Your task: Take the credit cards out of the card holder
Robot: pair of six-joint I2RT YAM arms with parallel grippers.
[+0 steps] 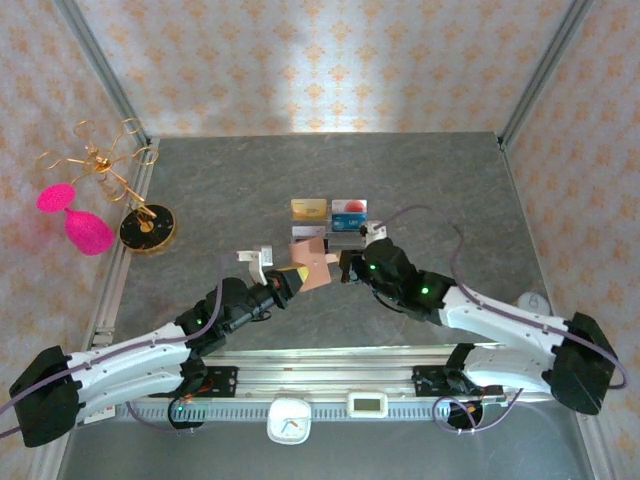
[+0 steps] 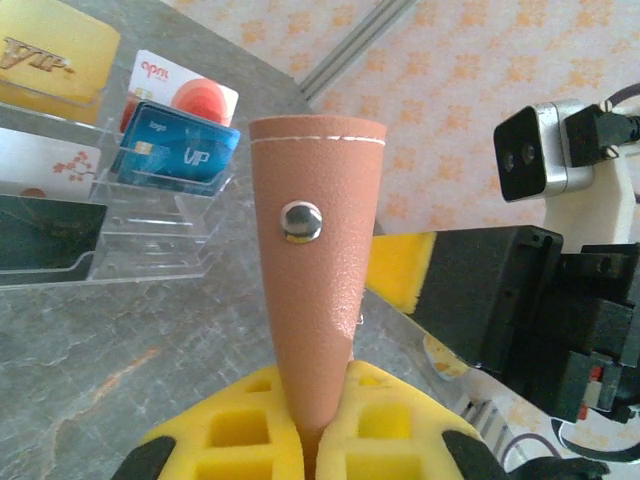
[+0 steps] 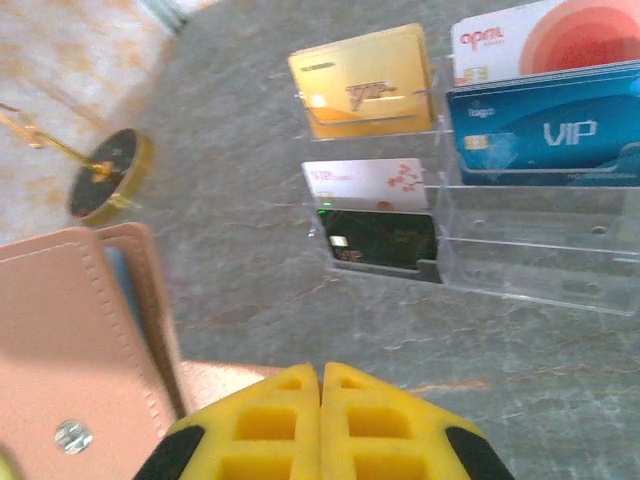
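Card holder (image 1: 312, 262) is held just on the near side of the clear acrylic stand (image 3: 545, 265). The left gripper (image 2: 318, 440) has its yellow pads clamped on the pink leather, and the flap stands up from between them. The right gripper (image 3: 320, 405), also just near of the stand, has its pads pressed flat together beside the holder's open edge. Only the holder's strap shows between them, so this pinch may have caught no card. Several credit cards (image 3: 545, 135) already sit in the stand, and I judge the step in hand to be gripping the holder by its strap. The next move calls for keeping that pinch while the left grip lets go and closes again. The right wrist view gives the holder's opened side and a bluish sleeve edge (image 3: 115, 275). The left wrist view gives the outer flap with its snap stud (image 2: 301, 220). The top view shows both grippers meeting at the holder.
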